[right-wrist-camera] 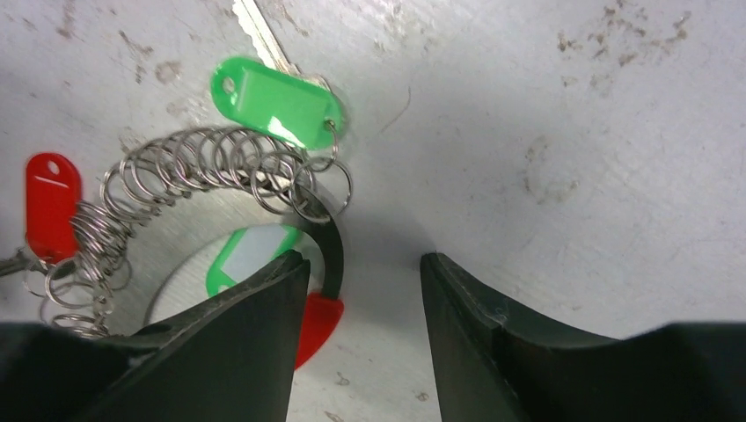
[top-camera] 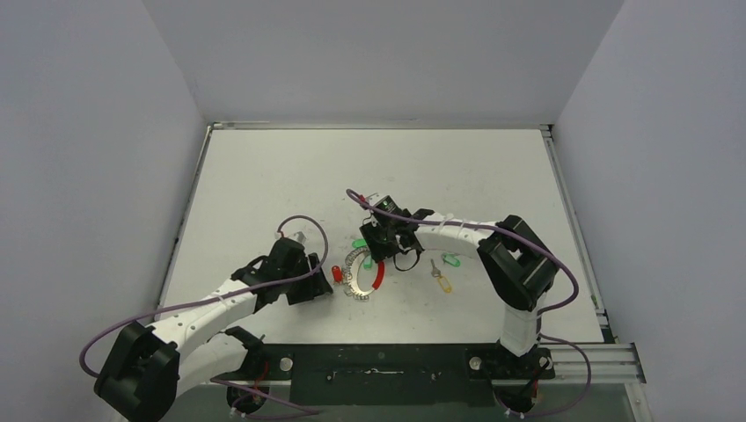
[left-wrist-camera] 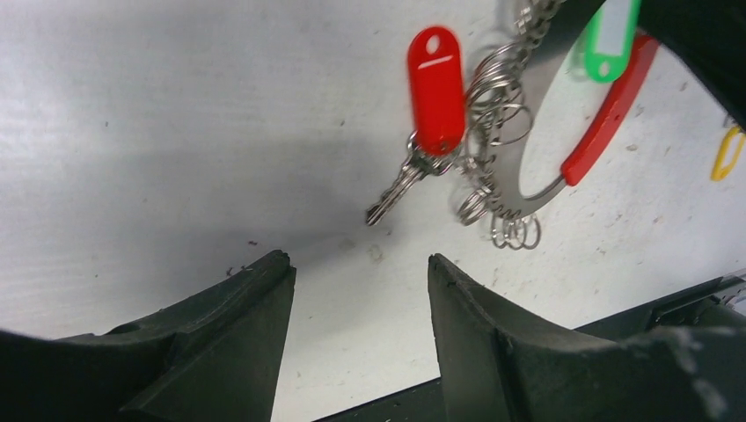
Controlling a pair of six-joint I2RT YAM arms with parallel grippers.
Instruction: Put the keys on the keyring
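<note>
The keyring [top-camera: 361, 274] lies mid-table, silver coils with a red segment [top-camera: 379, 277]. A red key [top-camera: 338, 274] lies against its left side, and a green key [top-camera: 359, 243] sits at its upper end. Another green key [top-camera: 452, 260] and a yellow key [top-camera: 442, 282] lie apart to the right. My left gripper [left-wrist-camera: 361, 272] is open and empty, just short of the red key [left-wrist-camera: 436, 88]. My right gripper [right-wrist-camera: 365, 268] is open over the ring's end [right-wrist-camera: 332, 246], below the green key [right-wrist-camera: 277, 101]. A green tag [right-wrist-camera: 251, 255] shows inside the loop.
White walls enclose the table on three sides. A black base plate [top-camera: 378, 374] runs along the near edge between the arm mounts. Purple cables [top-camera: 303, 220] loop over both arms near the ring.
</note>
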